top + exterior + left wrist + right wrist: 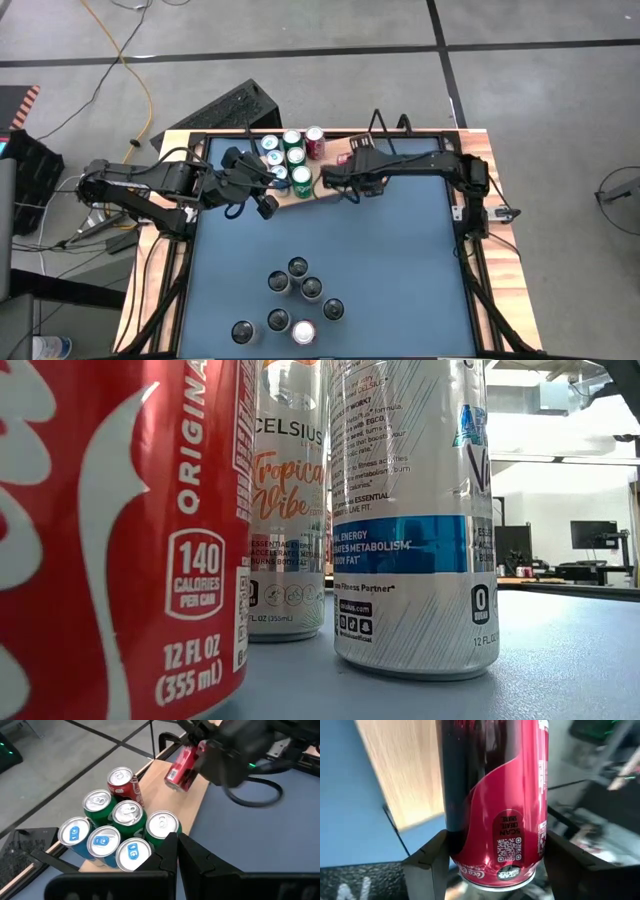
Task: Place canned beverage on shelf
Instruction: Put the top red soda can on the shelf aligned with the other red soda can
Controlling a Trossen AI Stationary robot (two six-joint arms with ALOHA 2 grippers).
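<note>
I count seven cans standing on the light-wood wire-framed shelf (325,193): three green, three blue-topped, one red. Right gripper (345,160) has its jaws clamped round an eighth, a red aluminium can (181,767), tilted above the shelf. Left gripper (268,205) jaws clenched, empty. Seven more cans on the blue surface (400,260).

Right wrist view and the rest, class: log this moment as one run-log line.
right gripper: shut on red can, tilted above shelf | left gripper: shut, beside shelved cans | placement: not yet done
</note>
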